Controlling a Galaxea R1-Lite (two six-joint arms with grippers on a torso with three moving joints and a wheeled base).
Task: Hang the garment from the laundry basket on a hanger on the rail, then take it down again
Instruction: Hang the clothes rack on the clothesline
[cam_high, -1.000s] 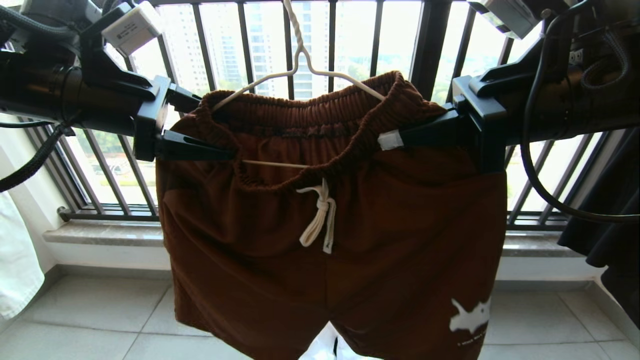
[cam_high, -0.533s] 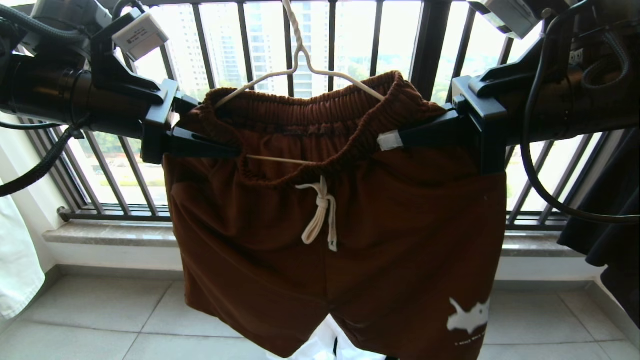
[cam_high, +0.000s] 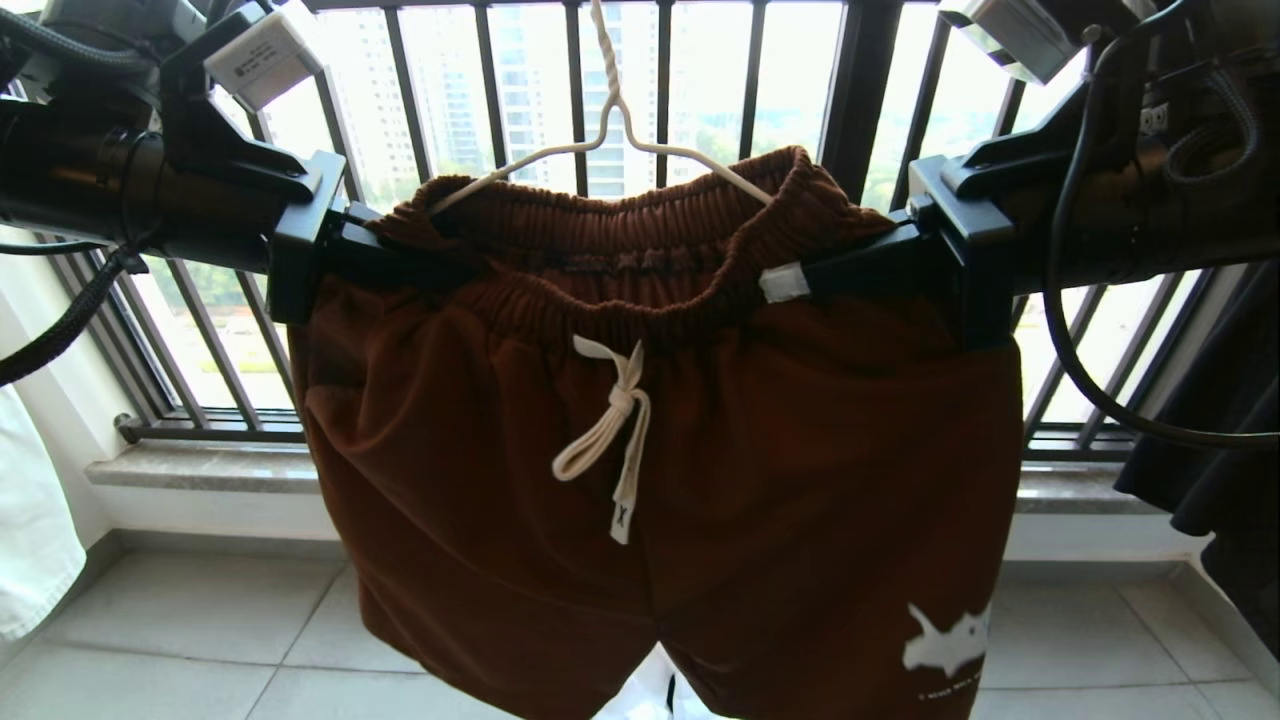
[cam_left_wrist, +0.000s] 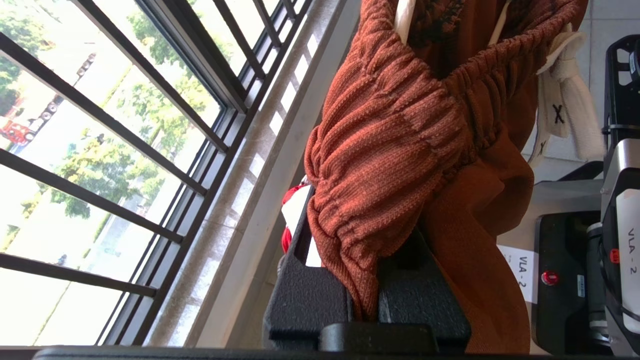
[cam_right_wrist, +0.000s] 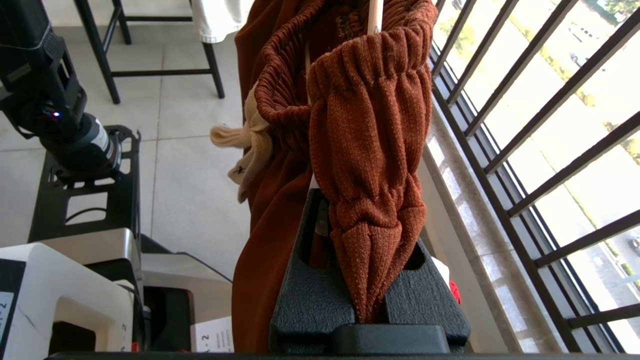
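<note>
The rust-brown shorts (cam_high: 650, 440) hang in the middle of the head view, filling it from the upper centre to the bottom edge, with the gathered elastic waistband (cam_high: 620, 300) stretched across between the two arms. The cream-white hanger (cam_high: 600, 150) rises out of the waistband at upper centre, its twisted neck running off the top edge, so the rail is out of sight. The left gripper (cam_high: 400, 270), at the left end of the waistband, has its fingers clamped on a bunched fold of the band; the left wrist view shows ribbed cloth squeezed between the two black pads. The right gripper (cam_high: 830, 275), at the right end, pinches the band the same way.

With both ends gripped, the step in hand looks like working the waistband along or off the hanger's shoulders. It would go best if both arms kept the band taut and level, moved together, and avoided tugging the wire sideways, lest the hook slip from whatever bears it.

The cloth is a soft ribbed knit, heavily puckered at the band and smooth below. A white drawstring (cam_high: 610, 430) is knotted at centre front, and a small white animal print (cam_high: 945, 640) sits at lower right near the hem. Behind stands a black balustrade (cam_high: 860, 80).
</note>
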